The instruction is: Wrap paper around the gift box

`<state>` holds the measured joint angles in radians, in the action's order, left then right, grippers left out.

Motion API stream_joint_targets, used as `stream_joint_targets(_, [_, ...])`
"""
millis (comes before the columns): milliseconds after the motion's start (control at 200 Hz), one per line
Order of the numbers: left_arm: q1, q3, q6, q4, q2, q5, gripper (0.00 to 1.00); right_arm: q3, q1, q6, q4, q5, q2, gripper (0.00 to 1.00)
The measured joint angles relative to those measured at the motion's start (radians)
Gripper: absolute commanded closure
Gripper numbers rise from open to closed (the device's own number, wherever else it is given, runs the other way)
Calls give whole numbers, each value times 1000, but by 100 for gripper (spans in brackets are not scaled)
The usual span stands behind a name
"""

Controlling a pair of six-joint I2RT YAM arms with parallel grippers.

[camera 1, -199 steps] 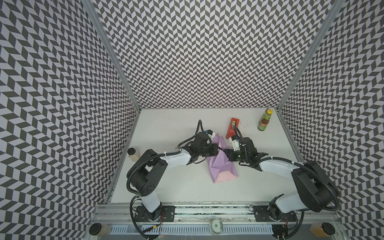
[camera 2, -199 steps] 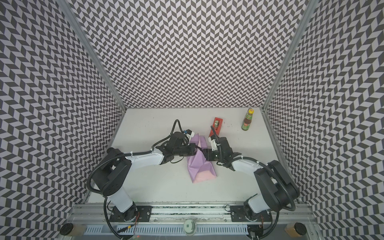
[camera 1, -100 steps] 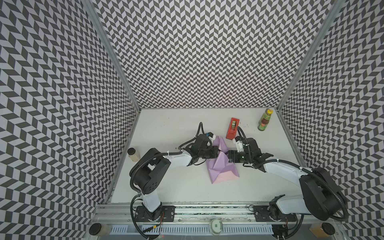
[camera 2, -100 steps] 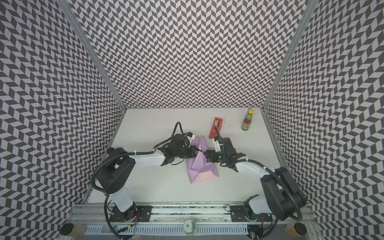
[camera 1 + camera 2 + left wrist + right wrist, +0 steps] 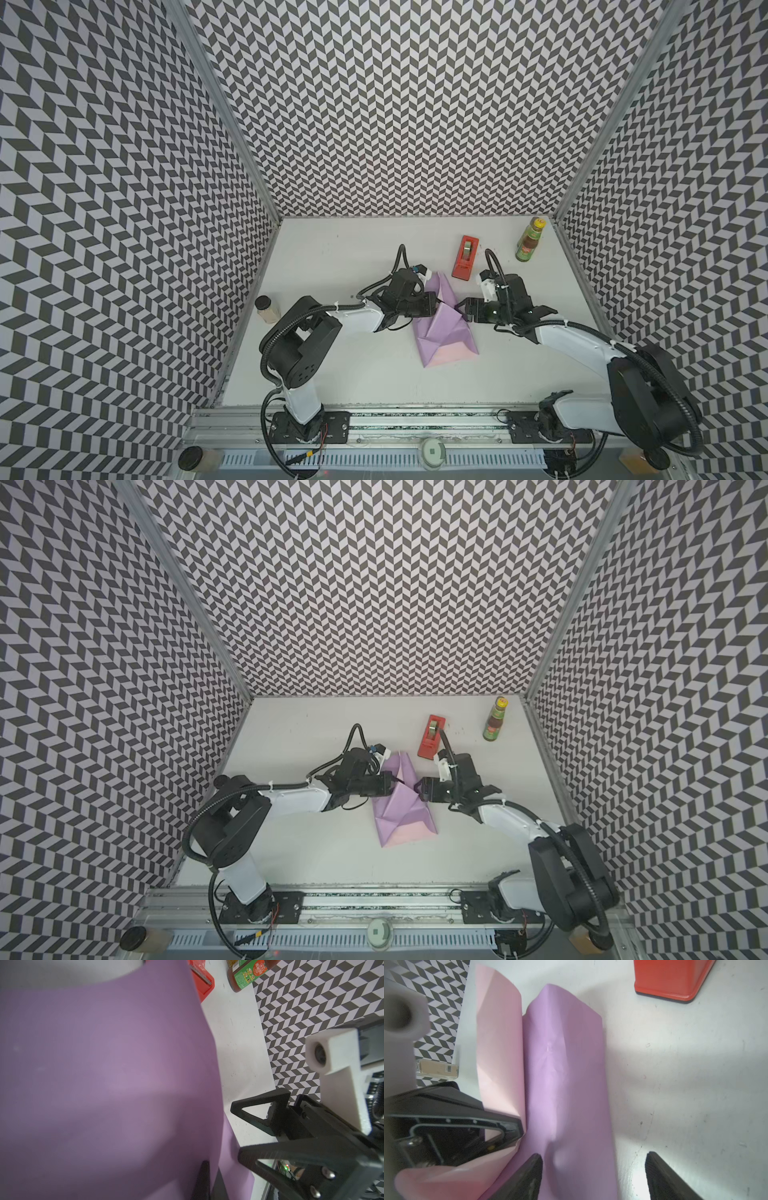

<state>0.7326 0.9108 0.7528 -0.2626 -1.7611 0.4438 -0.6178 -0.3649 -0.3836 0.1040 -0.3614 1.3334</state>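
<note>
Item: thin creased paper sheet (image 5: 442,332), lilac on one face and pale pink on the other, bunched in a peaked bundle at the centre of the white table (image 5: 332,374). The dark navy gift box shows in no view and is judged hidden beneath. The left gripper (image 5: 433,306) pinches a fold at the bundle's 10 o'clock. The right gripper (image 5: 462,315) stands at 2 o'clock, jaws wide, holding nothing. Wrapping judged part-done: folds loose, no tape seen. Red plastic tape dispenser (image 5: 465,257) at 1 o'clock, untouched. Green-labelled sauce bottle (image 5: 247,974): writing illegible. Small tan jar (image 5: 438,1068): barcode only.
</note>
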Motion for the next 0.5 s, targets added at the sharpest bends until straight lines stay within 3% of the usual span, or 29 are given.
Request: stream_joint_targets(501, [0, 16, -7, 20, 0, 11, 98, 23, 0, 2, -106, -89, 71, 29])
